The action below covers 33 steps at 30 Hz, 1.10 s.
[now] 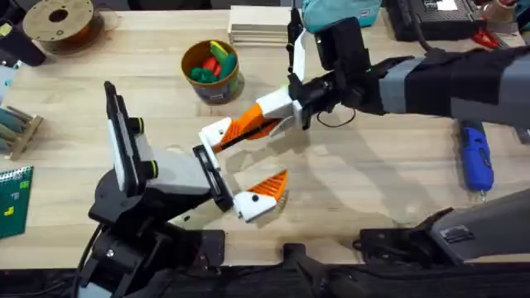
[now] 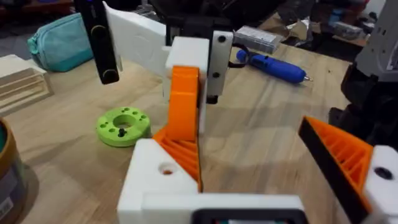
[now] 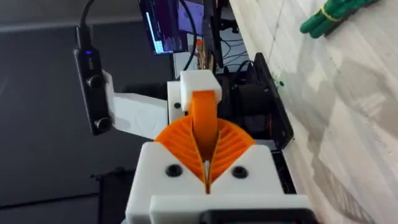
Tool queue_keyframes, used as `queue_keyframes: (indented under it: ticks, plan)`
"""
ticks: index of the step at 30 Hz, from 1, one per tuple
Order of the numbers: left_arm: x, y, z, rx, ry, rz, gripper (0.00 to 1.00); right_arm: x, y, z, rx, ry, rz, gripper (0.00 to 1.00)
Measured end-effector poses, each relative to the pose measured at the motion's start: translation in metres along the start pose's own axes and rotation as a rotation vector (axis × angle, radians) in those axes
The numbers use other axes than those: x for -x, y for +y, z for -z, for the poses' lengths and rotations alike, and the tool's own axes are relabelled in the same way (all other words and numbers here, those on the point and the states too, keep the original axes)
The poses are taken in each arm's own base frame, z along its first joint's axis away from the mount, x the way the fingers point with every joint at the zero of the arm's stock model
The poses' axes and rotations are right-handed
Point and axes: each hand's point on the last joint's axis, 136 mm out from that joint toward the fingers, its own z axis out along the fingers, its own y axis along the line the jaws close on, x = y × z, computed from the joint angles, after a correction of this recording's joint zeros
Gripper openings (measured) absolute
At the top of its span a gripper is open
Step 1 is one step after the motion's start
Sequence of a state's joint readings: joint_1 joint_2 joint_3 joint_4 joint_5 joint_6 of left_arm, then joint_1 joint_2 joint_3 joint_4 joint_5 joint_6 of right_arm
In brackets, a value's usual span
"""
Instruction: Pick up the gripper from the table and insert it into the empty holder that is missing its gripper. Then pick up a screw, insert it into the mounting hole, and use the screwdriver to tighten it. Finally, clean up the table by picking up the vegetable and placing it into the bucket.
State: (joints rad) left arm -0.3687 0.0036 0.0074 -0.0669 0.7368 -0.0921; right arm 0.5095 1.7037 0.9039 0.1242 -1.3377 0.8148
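Overhead, one spread left claw [image 1: 267,156], one right claw [image 1: 244,128] pinching its orange finger [image 3: 204,115], one screwdriver [image 1: 476,157].

Right pincer [image 1: 269,112] grips the left pincer's [image 1: 240,170] far finger.

vegetable [image 3: 336,14] cut off at edge

no legible text, labels or numbers
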Motion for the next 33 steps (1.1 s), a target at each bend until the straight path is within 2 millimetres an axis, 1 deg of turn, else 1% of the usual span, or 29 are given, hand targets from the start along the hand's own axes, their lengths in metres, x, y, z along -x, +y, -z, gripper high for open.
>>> queue_keyframes:
  ticks: [8, 9, 10, 11, 13, 15, 16, 17, 18, 27, 30, 33]
  plan:
    - [0.0, 0.0, 0.0, 0.0, 0.0, 0.01, 0.987, 0.001, -0.001, 0.0, -0.005, -0.004, -0.001, 0.016]
    - [0.0, 0.0, 0.0, 0.0, 0.0, 0.01, 0.987, 0.001, -0.001, 0.0, -0.005, -0.004, -0.002, 0.03]
    - [0.0, 0.0, 0.0, 0.0, 0.0, 0.01, 0.987, 0.001, -0.001, 0.0, -0.006, -0.005, -0.005, 0.08]
    - [0.0, -0.001, 0.0, -0.005, 0.0, 0.009, 0.987, 0.002, -0.002, -0.001, -0.011, -0.01, -0.003, 0.159]
    - [-0.001, -0.009, 0.0, -0.052, 0.006, 0.008, 0.987, 0.003, -0.004, -0.004, -0.027, -0.02, 0.016, 0.398]
    - [0.0, -0.009, 0.0, -0.051, 0.003, -0.011, 0.987, 0.006, -0.006, -0.004, -0.037, -0.033, 0.034, 0.625]
    - [0.001, -0.009, 0.0, -0.051, 0.0, -0.019, 0.987, 0.007, -0.007, -0.004, -0.039, -0.036, 0.04, 0.713]
    - [0.002, -0.009, 0.0, -0.05, -0.003, -0.025, 0.987, 0.007, -0.008, -0.004, -0.038, -0.039, 0.047, 0.765]
    - [0.003, -0.01, 0.0, -0.051, -0.006, -0.042, 0.987, 0.007, -0.008, -0.003, -0.035, -0.041, 0.052, 0.844]
    - [0.003, -0.012, 0.001, -0.064, -0.004, -0.046, 0.989, 0.007, -0.007, -0.001, -0.024, -0.036, 0.052, 0.856]
    - [-0.003, -0.027, 0.001, -0.149, 0.018, -0.026, 0.987, 0.008, -0.001, 0.002, -0.003, -0.028, 0.074, 0.858]
    - [-0.004, -0.034, 0.002, -0.188, 0.024, -0.023, 0.987, 0.01, 0.0, 0.008, 0.007, -0.036, 0.07, 0.859]
